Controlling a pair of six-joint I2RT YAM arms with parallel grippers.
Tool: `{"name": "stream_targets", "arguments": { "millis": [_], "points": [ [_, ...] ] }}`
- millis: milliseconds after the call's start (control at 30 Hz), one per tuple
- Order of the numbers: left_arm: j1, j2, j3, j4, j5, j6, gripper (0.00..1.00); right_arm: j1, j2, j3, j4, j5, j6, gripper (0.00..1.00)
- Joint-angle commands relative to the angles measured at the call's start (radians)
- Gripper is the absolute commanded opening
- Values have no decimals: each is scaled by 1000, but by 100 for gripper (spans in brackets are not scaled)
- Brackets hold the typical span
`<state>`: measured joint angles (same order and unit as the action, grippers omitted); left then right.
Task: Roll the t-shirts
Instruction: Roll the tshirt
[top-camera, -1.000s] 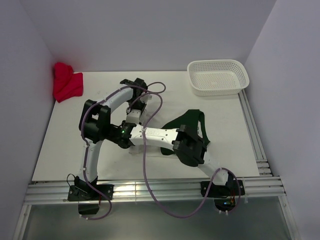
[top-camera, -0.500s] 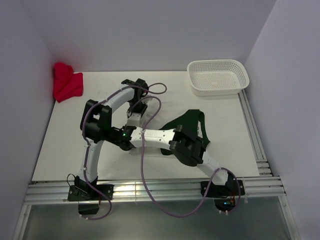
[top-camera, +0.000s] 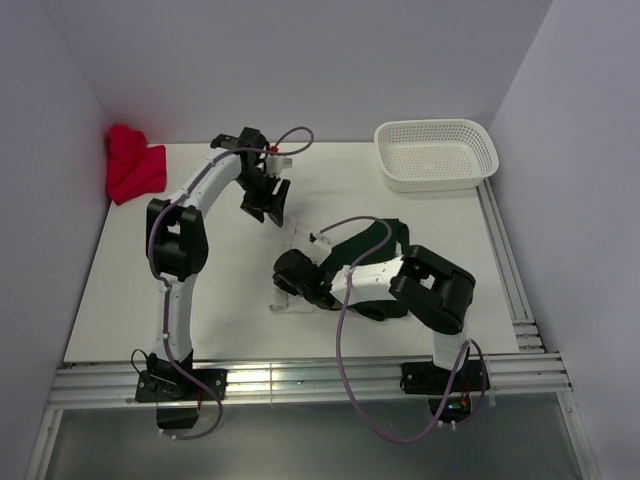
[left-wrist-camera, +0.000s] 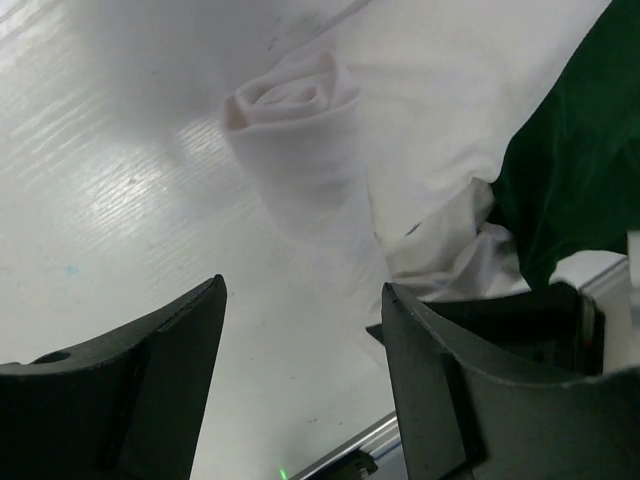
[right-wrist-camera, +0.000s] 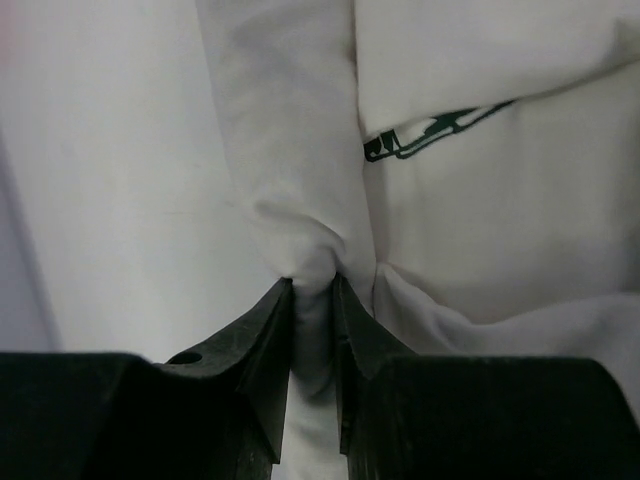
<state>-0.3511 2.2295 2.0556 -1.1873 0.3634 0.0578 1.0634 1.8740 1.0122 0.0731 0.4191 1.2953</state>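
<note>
Right wrist, right fingers (right-wrist-camera: 250, 350) pinching soft rolled off-white shirt (right-wrist-camera: 300, 150), left fingers (left-wrist-camera: 130, 370) spread wide, empty.

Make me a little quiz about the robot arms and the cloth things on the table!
1. True or false: the right gripper pinches a fold of the white shirt.
2. Pick one: what colour is the cloth in the far left corner? A red, B blue, C yellow.
3. Fill the gap: the left gripper hangs over the rolled end with its jaws ____.
Key: 1 true; 2 A; 3 open.
</note>
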Motion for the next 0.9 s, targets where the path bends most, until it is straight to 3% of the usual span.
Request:
{"name": "stream_targets", "arguments": {
  "millis": [0, 167, 433, 567, 767, 800, 867],
  "points": [
    [57, -65, -23, -32, 160, 57, 69, -45, 5, -150, 371, -156, 81, 25],
    [107, -88, -190, 47, 259, 97, 69, -94, 76, -276, 738, -269, 200, 22],
    [130, -71, -409, 250, 475, 90, 68, -100, 181, -337, 932, -304, 300, 22],
    [132, -39, -452, 356, 480, 18, 64, -102, 198, -371, 1002, -307, 328, 22],
    [130, -39, -471, 456, 409, -101, 47, -102, 186, -385, 981, -312, 303, 22],
    [130, -45, -471, 460, 384, -111, 39, -102, 180, -383, 973, -312, 299, 22],
    [127, -54, -460, 451, 341, -122, 32, -102, 171, -379, 941, -310, 280, 22]
  ]
}}
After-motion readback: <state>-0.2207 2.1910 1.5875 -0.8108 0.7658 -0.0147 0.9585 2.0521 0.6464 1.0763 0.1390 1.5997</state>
